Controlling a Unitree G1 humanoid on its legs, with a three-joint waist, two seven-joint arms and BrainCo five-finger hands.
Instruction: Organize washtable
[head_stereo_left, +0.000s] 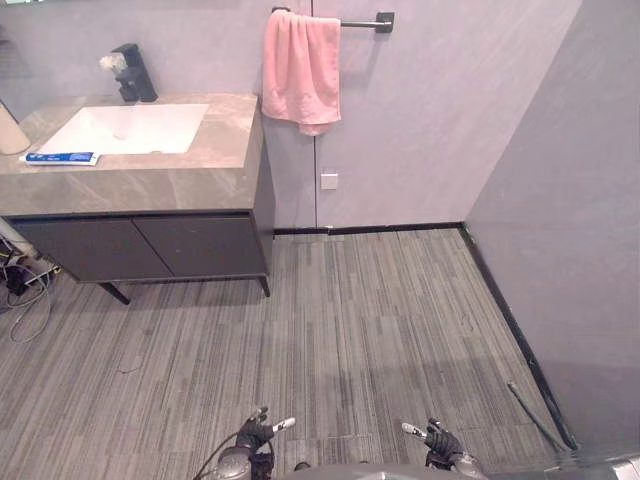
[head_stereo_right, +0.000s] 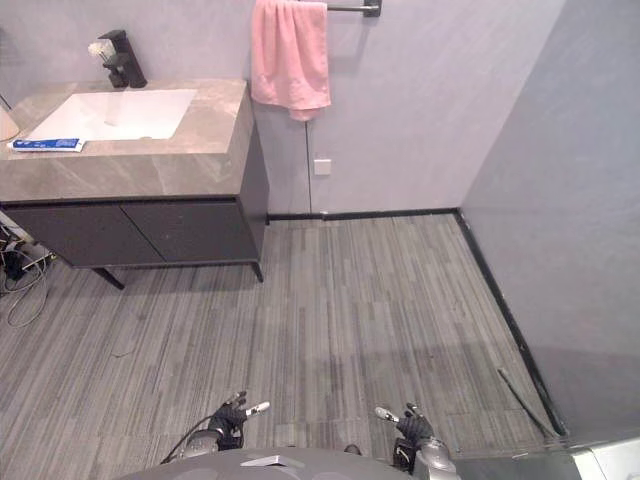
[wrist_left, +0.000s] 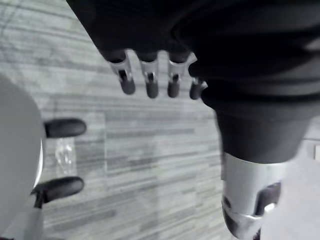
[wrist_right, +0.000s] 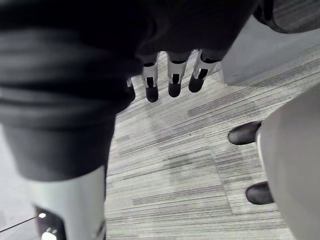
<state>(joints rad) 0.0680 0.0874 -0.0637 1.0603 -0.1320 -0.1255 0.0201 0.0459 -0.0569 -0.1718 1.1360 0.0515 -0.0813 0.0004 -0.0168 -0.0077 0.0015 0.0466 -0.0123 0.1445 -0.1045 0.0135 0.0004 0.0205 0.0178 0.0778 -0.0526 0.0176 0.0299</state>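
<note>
Far ahead and left of the left hand (head_stereo_left: 255, 432), the washtable (head_stereo_left: 200, 180) bears a tube (head_stereo_left: 62, 158), sink (head_stereo_left: 130, 128) and tap (head_stereo_left: 133, 75); a towel (head_stereo_left: 302, 72) hangs just right of it. The left hand and right hand (head_stereo_left: 440, 440) hang over the floor (head_stereo_left: 380, 320), fingers loosely straight, empty.

Held low, well apart from the counter (head_stereo_left: 150, 185), on the robot's side of it. Nearer the counter, the left robot hand (head_stereo_left: 255, 432): fingers (wrist_left: 150, 85) loosely straight in a row, nothing held. Farther from the counter, level with the other, the right robot hand (head_stereo_left: 440, 440): fingers (wrist_right: 174, 85) relaxed and straight, empty as well. Well apart from each other, palms down.
</note>
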